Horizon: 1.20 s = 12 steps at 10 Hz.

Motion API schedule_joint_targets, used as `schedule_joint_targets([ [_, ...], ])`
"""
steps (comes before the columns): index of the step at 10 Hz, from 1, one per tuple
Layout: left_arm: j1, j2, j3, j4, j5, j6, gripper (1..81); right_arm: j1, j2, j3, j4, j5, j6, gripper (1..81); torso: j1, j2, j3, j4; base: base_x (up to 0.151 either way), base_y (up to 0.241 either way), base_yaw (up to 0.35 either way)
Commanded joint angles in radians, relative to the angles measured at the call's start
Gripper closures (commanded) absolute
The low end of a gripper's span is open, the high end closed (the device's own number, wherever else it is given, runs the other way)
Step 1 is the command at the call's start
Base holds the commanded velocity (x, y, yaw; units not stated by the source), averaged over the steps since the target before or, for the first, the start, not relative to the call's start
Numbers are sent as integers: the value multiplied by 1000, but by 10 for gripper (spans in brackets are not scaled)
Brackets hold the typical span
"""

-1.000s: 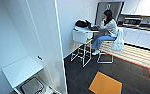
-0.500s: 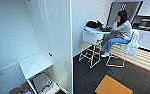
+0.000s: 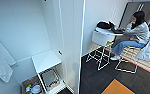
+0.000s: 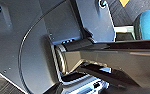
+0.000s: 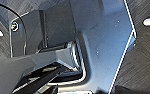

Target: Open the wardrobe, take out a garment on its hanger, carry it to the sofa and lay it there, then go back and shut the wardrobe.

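The white wardrobe [image 3: 23, 32] stands open close in front of me in the head view. One of its doors [image 3: 72, 42] is swung out, edge toward me. Inside are a white shelf [image 3: 45, 60], a wire basket [image 3: 50, 79] under it and a white top [image 3: 1, 67] hanging at the left. A turquoise upholstered piece that looks like the sofa [image 4: 149, 25] shows past the robot's dark plate in the left wrist view. The right wrist view looks past the plate onto dark carpet.
A person [image 3: 137, 32] sits on a white chair at a small white table [image 3: 102, 35] with a black bag, right of the wardrobe. Dark carpet with an orange patch [image 3: 116, 89] lies ahead. A box of small items [image 3: 32, 88] sits on the wardrobe floor.
The whole head view has shifted: the camera has turned left, so the person and table now lie further right and more of the wardrobe's inside shows.
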Motion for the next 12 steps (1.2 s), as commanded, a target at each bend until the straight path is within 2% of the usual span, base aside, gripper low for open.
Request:
schedule_joint_targets([
  [1, -25, 12, 7, 6, 26, 3, 10, 20, 5, -2, -9, -67, -3, 10, 1, 0, 0, 0, 0, 0, 287],
  [12, -26, 20, 5, 6, 26, 4, 10, 21, 7, -2, -9, -67, -3, 10, 1, 0, 0, 0, 0, 0, 293],
])
